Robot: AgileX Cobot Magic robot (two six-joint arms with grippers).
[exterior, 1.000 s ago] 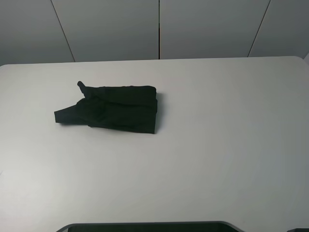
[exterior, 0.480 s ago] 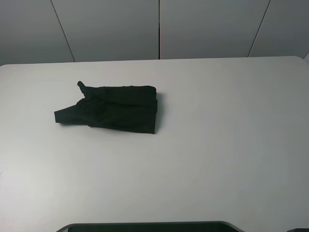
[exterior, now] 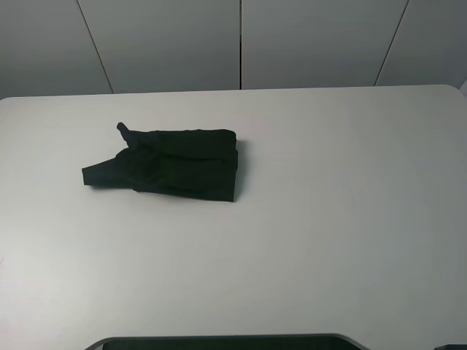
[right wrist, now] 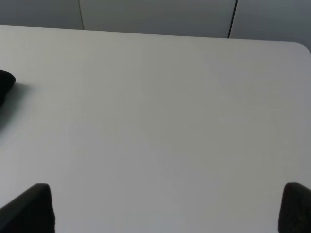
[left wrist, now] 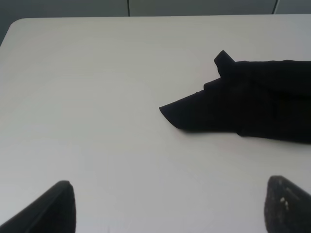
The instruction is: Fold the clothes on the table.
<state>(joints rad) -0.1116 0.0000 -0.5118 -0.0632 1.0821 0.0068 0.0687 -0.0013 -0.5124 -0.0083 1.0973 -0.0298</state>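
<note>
Here, nearest the robot's side of the white table, both arms sit drawn back and out of the overhead view. The left gripper shows only its two dark fingertips at the edge of its own wrist view, spread wide with nothing between them. The right gripper stands equally wide and empty, bare tabletop beneath it.

Farther in, on the left half of the table, lies the black T-shirt, already gathered into a compact, roughly rectangular bundle. No printed characters show; only plain black fabric faces up. One flap, perhaps a sleeve, juts out toward the table's left edge, and a small tuft pokes up at the bundle's far left corner.

By the look of it the folding is finished or nearly so, with the arms parked well apart from the cloth. If anything remains, it would be tucking in that loose flap, a job for the left gripper, which faces it across open tabletop; the right gripper sees only a sliver of the shirt at the side of its view.

Nothing else sits on the table, and nothing blocks a reach. Beyond the far edge stand plain grey wall panels.
</note>
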